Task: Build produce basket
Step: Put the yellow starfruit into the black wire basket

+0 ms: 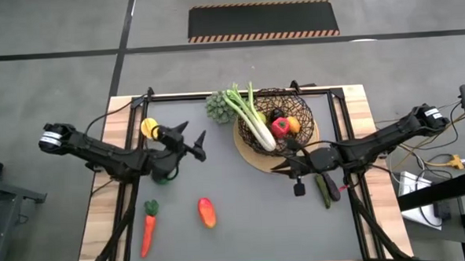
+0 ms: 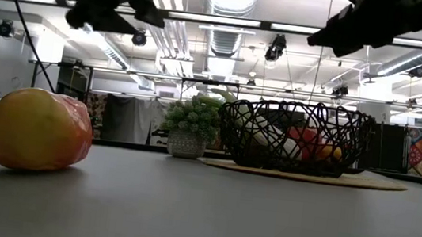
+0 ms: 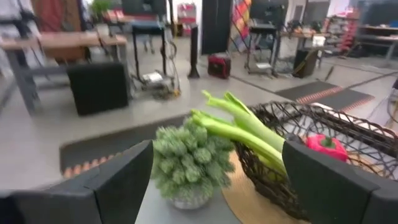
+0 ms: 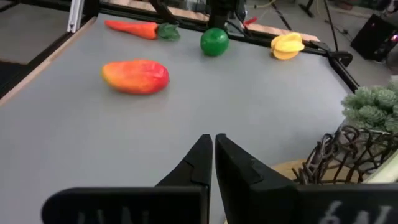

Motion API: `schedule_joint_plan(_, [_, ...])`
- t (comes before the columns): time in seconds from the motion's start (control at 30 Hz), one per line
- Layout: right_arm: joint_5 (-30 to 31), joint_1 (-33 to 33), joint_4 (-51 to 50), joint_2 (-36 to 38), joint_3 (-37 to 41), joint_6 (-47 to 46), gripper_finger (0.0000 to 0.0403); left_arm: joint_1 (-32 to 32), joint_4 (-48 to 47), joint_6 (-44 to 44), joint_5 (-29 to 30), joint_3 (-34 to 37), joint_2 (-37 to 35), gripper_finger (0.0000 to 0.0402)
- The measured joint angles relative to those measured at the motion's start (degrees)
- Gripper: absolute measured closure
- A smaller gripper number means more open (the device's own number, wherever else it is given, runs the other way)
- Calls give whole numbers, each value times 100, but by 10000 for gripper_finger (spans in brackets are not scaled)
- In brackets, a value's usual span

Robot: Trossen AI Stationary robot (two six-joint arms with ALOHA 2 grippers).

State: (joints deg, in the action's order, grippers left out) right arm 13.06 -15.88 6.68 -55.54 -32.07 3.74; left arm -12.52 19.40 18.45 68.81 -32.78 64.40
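Basket [image 1: 275, 121] on tan mat [image 1: 249, 155], already holding leek [image 1: 250, 118], red piece [image 1: 280, 127]. Mango [image 1: 207, 212], carrot [image 1: 148, 230] loose on table. Right gripper [image 1: 285, 164] closed, empty, beside basket. Left gripper [image 1: 195, 138] open, hovering. Next, probably: reach for remaining produce.

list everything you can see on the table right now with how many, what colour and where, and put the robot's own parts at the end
basket: one, dark brown wire, far right of centre, on the mat
mat: one, tan, under the basket
leek: one, green-white, leaning over the basket rim
red piece: one, in the basket
orange piece: one, in the basket
potted plant: one, grey-green, beside the basket
yellow piece: one, far left
green ball: one, under the left arm
carrot: one, orange, near left
mango: one, red-yellow, near centre
dark purple piece: one, near right
left gripper: jaws open
right gripper: jaws shut, empty
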Motion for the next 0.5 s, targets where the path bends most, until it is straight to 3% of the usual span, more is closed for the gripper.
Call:
schedule_joint_plan(0.2, [0, 0, 99, 294, 213, 59, 394, 891, -1780, 1415, -1096, -299, 1, 63])
schedule_joint_plan(0.5, [0, 0, 92, 448, 272, 295, 394, 2635, -5205, 3813, -2504, -491, 7, 63])
